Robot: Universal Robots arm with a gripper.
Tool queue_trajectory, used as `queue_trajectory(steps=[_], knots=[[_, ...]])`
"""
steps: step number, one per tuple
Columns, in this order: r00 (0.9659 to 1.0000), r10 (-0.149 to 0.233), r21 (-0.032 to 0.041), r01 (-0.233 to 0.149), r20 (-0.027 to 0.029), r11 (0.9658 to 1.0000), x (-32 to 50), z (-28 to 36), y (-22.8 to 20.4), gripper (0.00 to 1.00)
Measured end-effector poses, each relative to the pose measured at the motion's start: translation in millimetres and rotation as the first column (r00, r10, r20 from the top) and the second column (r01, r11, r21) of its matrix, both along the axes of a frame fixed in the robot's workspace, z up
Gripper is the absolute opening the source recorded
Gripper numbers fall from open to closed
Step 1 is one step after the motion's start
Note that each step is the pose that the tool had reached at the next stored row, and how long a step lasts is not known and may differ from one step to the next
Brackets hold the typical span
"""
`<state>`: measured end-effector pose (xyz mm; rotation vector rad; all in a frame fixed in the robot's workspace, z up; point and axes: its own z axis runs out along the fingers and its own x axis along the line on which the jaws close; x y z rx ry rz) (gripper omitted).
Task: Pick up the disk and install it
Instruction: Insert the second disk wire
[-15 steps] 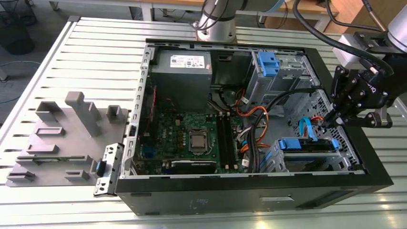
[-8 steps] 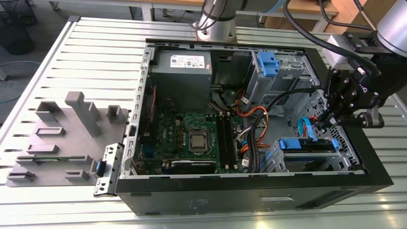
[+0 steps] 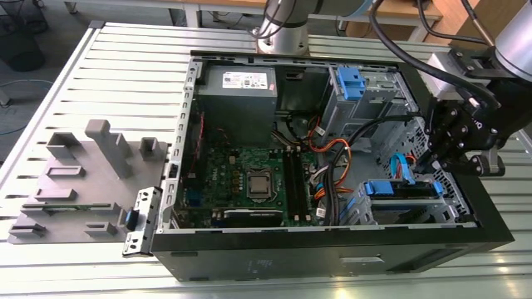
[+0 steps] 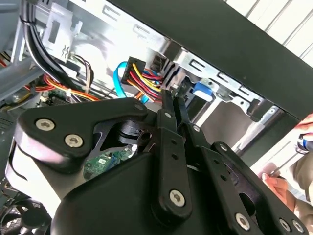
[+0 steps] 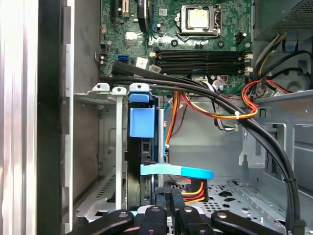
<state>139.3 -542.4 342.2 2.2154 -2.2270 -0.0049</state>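
Gripper [image 5: 167, 211] closest, fingers pinched together on nothing I can see, tips near the disk [image 5: 139, 156] at its cabled end. Drive cage [image 5: 119, 147] wall, then the disk on edge in its slot, blue carrier [image 5: 142, 122] probably locking it seated. Blue data cable [image 5: 178, 171] and black cable bundle [image 5: 264, 149] crowd beside it, likely hindering my approach.

Red and yellow wires [image 4: 145, 81] run just beside the pincer [image 4: 172, 98]; the green circuit board [image 3: 249, 180] lies farther off, a grey tray [image 3: 79, 187] well apart.
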Motion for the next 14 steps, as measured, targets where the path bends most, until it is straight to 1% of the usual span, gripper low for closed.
queue_trajectory(steps=[7, 11, 12, 14], knots=[[1.0000, 0.000, -0.0002, 0.000, 0.0000, 1.0000, 0.0, 0.1, -8.7, 0.16], [1.0000, 0.000, -0.0001, 0.000, 0.0000, 1.0000, 0.0, 0.0, -15.3, 0.16], [1.0000, 0.000, -0.0001, 0.000, 0.0000, 1.0000, 0.0, -0.1, -16.0, 0.16], [1.0000, 0.000, 0.0000, 0.000, 0.0000, 1.0000, 0.0, -0.9, -16.0, 0.16]])
